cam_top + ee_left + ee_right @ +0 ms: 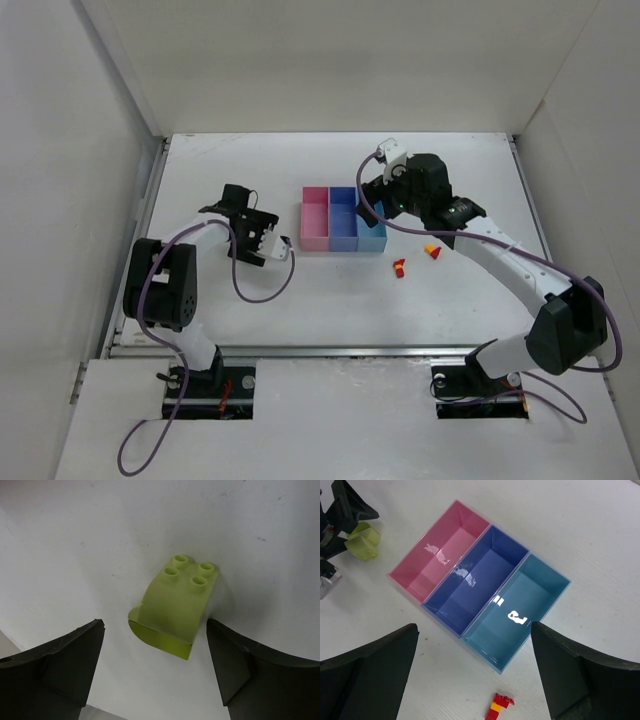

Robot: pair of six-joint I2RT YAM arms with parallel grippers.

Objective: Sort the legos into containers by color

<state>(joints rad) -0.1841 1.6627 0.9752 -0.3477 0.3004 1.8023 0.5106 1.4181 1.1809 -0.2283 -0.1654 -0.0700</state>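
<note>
Left tool [155,627] wide open, astride yellow-green lego [175,602]

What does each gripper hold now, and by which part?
Nothing. The left gripper is open around the green brick; the right gripper is open and empty.

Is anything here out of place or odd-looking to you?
Nothing is spilled or broken. One oddity: the small piece on the table just outside the light blue bin looks like red and yellow bricks stuck together, awkward for sorting by colour. All three bins are empty.
</note>
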